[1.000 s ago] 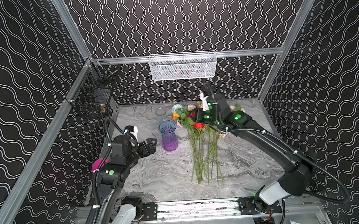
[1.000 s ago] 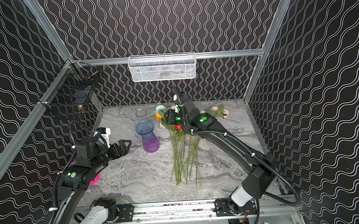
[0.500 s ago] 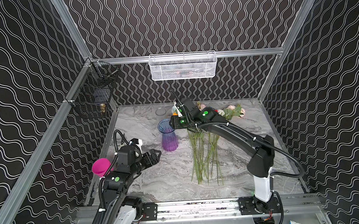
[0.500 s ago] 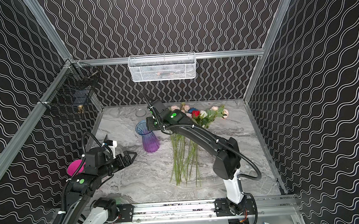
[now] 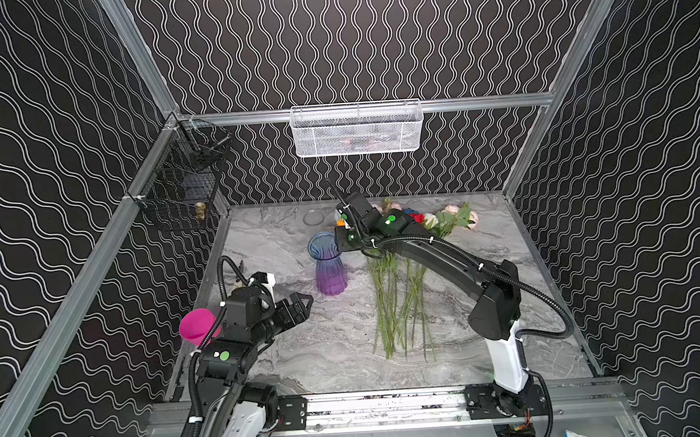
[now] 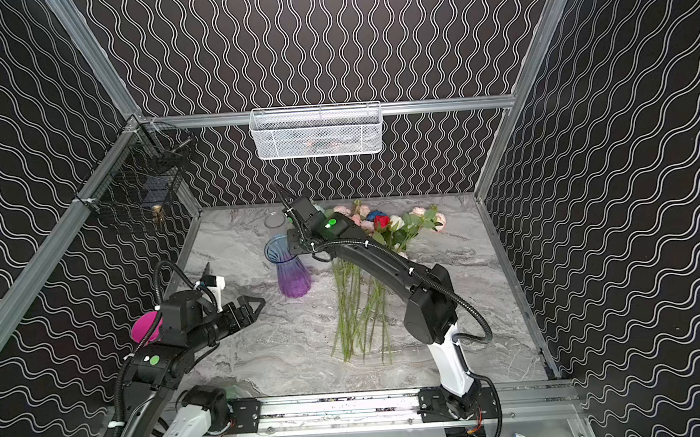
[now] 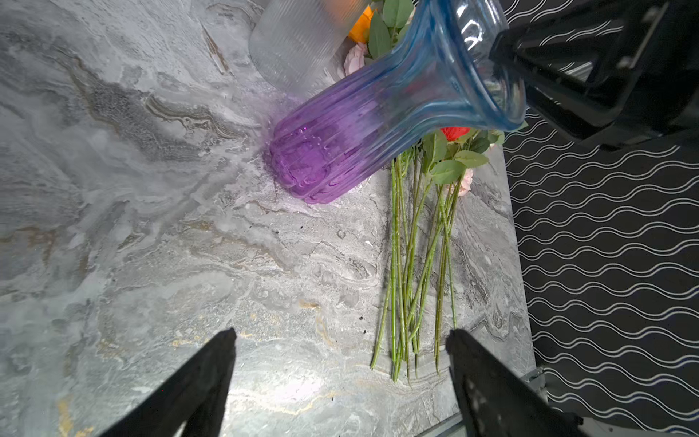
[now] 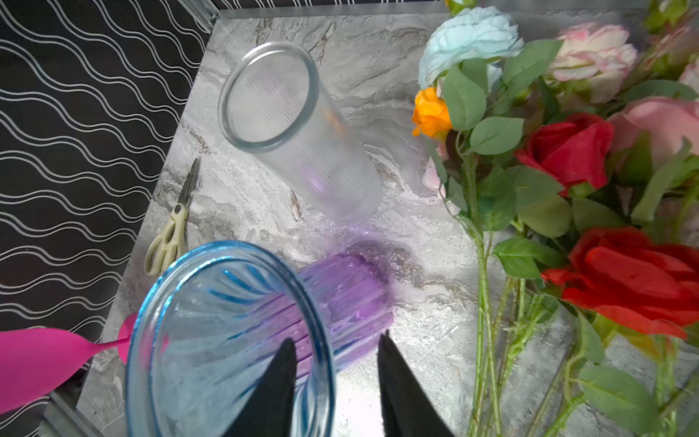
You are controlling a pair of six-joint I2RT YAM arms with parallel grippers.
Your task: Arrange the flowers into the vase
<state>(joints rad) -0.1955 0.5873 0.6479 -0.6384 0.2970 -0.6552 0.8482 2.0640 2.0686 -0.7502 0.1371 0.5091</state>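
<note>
The flowers (image 5: 399,304) lie bunched on the marble table, stems toward the front and red, pink, white and blue heads (image 6: 382,221) at the back; the wrist views show them too (image 8: 567,151) (image 7: 412,257). Left of them stands the blue-to-purple glass vase (image 5: 328,266) (image 6: 291,269) (image 7: 359,143), with nothing in it. My right gripper (image 8: 336,336) (image 5: 336,245) straddles the vase's rim (image 8: 317,321), one finger inside and one outside, and a gap shows at the outer finger. My left gripper (image 7: 340,333) (image 5: 305,305) hangs open and holds nothing, in front and to the left of the vase.
A clear ribbed glass cylinder (image 5: 313,218) (image 8: 295,128) stands behind the vase. Scissors (image 8: 174,223) lie near the table's left edge. A pink cup (image 5: 196,325) sits by my left arm. A white mesh basket (image 5: 357,129) and a black wire basket (image 5: 180,188) hang on the walls.
My right arm has swung left from above the flower heads to the vase's rim, and its jaws have narrowed. My left arm has dropped toward the front.
</note>
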